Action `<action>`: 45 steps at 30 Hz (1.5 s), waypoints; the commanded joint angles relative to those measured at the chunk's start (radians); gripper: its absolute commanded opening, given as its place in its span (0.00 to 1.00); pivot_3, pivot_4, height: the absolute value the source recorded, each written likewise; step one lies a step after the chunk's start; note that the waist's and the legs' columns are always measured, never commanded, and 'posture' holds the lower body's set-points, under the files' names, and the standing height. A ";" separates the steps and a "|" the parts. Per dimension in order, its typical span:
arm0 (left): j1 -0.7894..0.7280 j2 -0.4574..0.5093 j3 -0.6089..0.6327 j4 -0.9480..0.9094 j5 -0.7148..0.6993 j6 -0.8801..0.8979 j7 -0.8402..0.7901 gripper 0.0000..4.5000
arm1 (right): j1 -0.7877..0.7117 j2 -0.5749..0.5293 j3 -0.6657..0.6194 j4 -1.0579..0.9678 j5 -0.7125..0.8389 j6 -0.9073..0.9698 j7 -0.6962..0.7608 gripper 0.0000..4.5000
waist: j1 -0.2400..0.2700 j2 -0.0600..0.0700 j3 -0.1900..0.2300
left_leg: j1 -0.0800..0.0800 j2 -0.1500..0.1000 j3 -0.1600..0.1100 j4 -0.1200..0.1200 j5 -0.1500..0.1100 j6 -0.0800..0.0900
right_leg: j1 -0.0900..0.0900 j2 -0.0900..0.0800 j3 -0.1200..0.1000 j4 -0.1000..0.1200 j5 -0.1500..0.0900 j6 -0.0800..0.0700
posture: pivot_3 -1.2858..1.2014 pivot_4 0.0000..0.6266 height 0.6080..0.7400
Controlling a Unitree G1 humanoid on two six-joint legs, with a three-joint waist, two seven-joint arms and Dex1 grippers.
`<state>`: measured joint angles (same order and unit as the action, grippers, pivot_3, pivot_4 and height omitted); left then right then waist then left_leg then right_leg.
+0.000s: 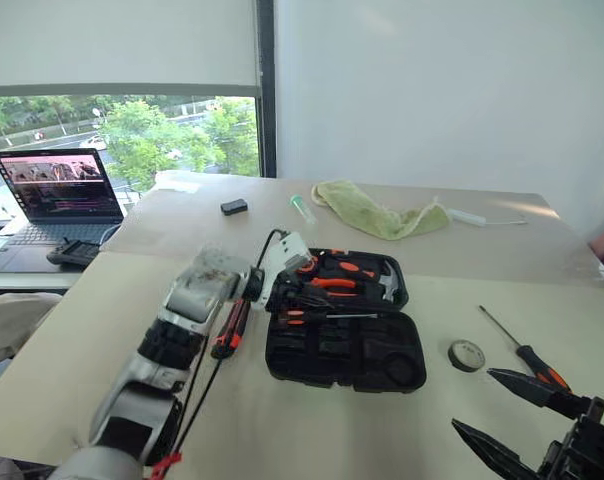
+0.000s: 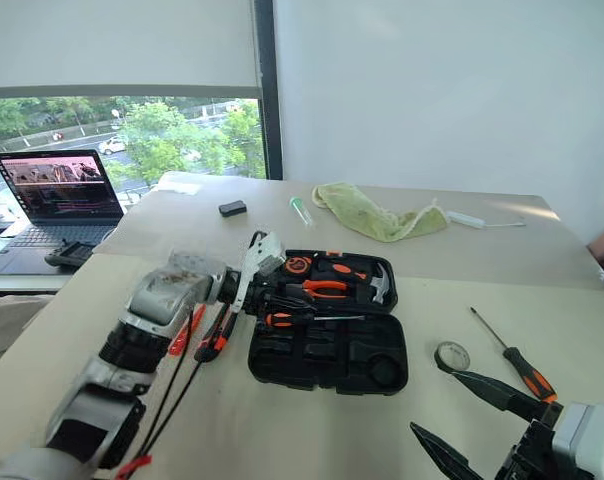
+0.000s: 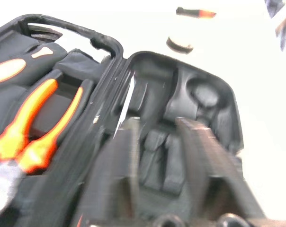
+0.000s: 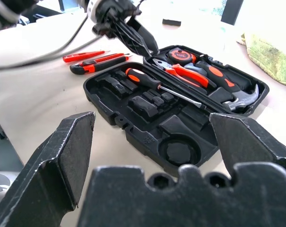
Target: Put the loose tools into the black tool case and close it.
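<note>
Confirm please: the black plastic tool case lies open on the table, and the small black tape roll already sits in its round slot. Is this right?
Not quite. The black plastic tool case does lie open, but the small black tape roll is outside it, on the table to its right. The left eye view shows this; the round slot is empty.

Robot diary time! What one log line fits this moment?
open black plastic tool case: one orange-and-black screwdriver inside | left gripper: above case | right gripper: open, empty | black tape roll, second screwdriver: on table
</note>
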<state>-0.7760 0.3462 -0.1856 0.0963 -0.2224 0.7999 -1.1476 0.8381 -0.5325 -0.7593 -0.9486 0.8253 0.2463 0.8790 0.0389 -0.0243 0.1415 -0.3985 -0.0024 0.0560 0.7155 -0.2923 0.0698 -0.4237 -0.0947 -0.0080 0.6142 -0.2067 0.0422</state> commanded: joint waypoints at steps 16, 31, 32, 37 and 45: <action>0.147 -0.147 -0.058 0.154 0.131 -0.287 0.376 0.00 | 0.031 -0.004 -0.019 -0.060 0.042 -0.017 -0.063 1.00 | 0.000 0.001 -0.001 | 0.002 0.000 0.000 -0.001 0.000 0.000 | 0.001 -0.001 0.000 -0.001 0.001 -0.001 | 0.52 0.24 1.00; 0.135 -0.140 -0.198 0.258 0.212 -0.373 0.318 0.00 | 0.040 -0.006 0.014 -0.084 0.018 -0.005 -0.105 1.00 | 0.006 0.004 -0.010 | 0.011 0.000 0.000 -0.003 -0.002 0.002 | 0.011 -0.004 0.000 -0.004 -0.002 -0.005 | 0.52 0.24 1.00; 0.137 -0.161 -0.140 0.230 0.158 -0.384 0.318 0.00 | 0.036 -0.004 0.019 -0.088 0.019 0.000 -0.123 1.00 | 0.006 0.005 -0.010 | 0.012 0.000 0.000 -0.003 -0.002 0.002 | 0.013 -0.005 0.000 -0.004 -0.003 -0.005 | 0.52 0.24 1.00; 0.169 -0.134 0.041 -0.082 -0.114 -0.212 0.222 0.00 | 0.006 -0.013 0.025 -0.086 0.010 0.055 -0.256 1.00 | -0.001 0.003 -0.008 | 0.005 0.000 0.001 -0.003 -0.002 0.002 | 0.003 -0.012 -0.001 -0.001 -0.002 -0.002 | 0.52 0.24 1.00; 0.213 0.146 0.184 -0.292 -0.344 -0.062 0.042 0.18 | -0.069 -0.183 -0.058 -0.084 0.077 0.282 -0.470 1.00 | -0.015 0.005 -0.007 | 0.003 0.000 0.000 -0.004 0.000 -0.001 | 0.000 -0.008 -0.002 0.001 -0.003 -0.006 | 0.52 0.24 1.00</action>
<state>-0.5512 0.4600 -0.0424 -0.1443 -0.5078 0.7102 -1.0676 0.7851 -0.6831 -0.7644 -1.0115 0.8309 0.4796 0.4473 0.0241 -0.0188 0.1344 -0.3958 -0.0026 0.0563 0.7120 -0.2925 0.0692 -0.4233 -0.1017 -0.0104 0.6149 -0.2108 0.0343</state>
